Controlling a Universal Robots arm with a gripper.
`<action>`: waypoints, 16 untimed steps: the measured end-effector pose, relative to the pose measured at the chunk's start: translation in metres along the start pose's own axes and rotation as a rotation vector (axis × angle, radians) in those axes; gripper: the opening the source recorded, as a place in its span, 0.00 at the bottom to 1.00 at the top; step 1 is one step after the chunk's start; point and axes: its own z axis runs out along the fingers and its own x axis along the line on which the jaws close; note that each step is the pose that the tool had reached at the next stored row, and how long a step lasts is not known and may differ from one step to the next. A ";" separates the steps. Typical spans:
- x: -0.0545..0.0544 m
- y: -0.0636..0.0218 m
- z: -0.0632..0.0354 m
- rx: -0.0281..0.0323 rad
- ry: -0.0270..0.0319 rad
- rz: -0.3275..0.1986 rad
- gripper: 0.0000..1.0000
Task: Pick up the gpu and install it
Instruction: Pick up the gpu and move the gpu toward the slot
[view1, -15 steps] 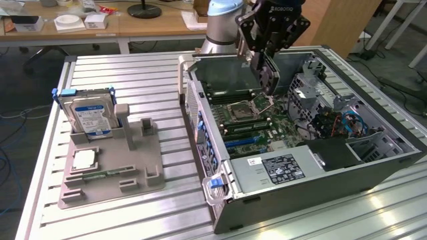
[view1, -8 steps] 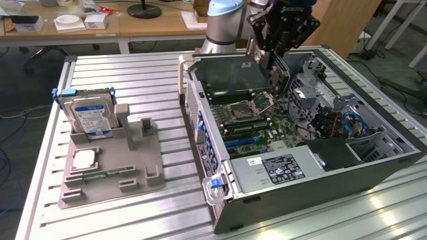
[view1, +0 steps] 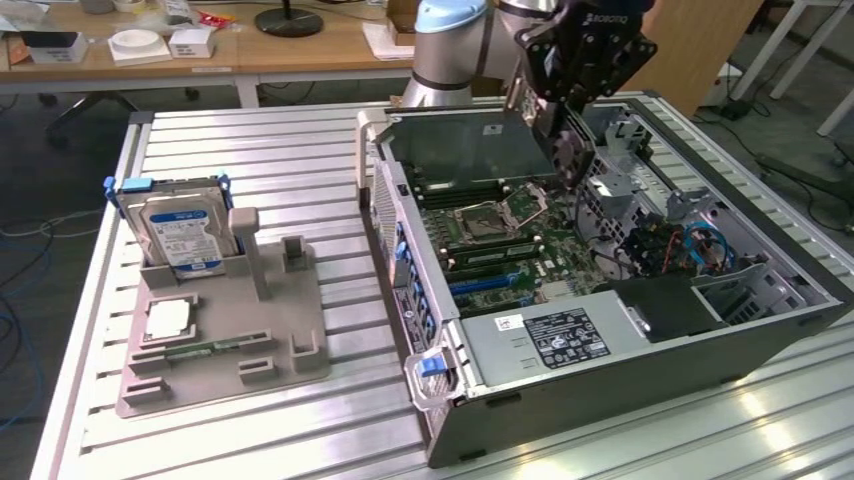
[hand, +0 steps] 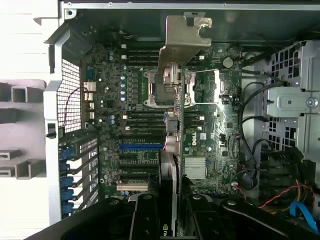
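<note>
gpu (view1: 571, 150): dark flat card, off the bench, hanging over the open computer case (view1: 747, 350), above the far end of the motherboard (view1: 514, 255). Touches nothing below it in the exterior view.
gpu, wrist view (hand: 169, 185): edge-on, a narrow dark strip running away from the camera. Its bare metal bracket (hand: 182, 37) is at the far end.
end effector (view1: 558, 102): clenched on the gpu's upper part. In the wrist view (hand: 169, 212) one black finger (hand: 145, 215) sits on each flat face.
card tilt: seems to lean slightly rather than hang plumb; hard to judge from either angle.
motherboard, wrist view (hand: 210, 150): the CPU socket (hand: 200, 90) lies partly behind the card, and a blue slot (hand: 141, 146) lies to one side of the strip.
power supply (view1: 554, 335): grey box with a black label, at the near end of the case.
grey holder (view1: 287, 350): on the bench (view1: 267, 150), well apart from the case, toward the exterior view's left.
hard drive (view1: 180, 235): upright in the holder's far end, blue-white label showing.
memory stick (view1: 200, 350): small green strip lying flat on the holder, nearer the camera than the drive.
</note>
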 end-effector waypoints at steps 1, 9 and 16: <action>-0.002 0.0001 0.0001 0.0002 0.0054 0.000 0.27; -0.019 0.0005 0.0001 0.0004 0.0133 0.000 0.27; -0.026 0.0008 0.0007 0.0009 0.0135 -0.028 0.27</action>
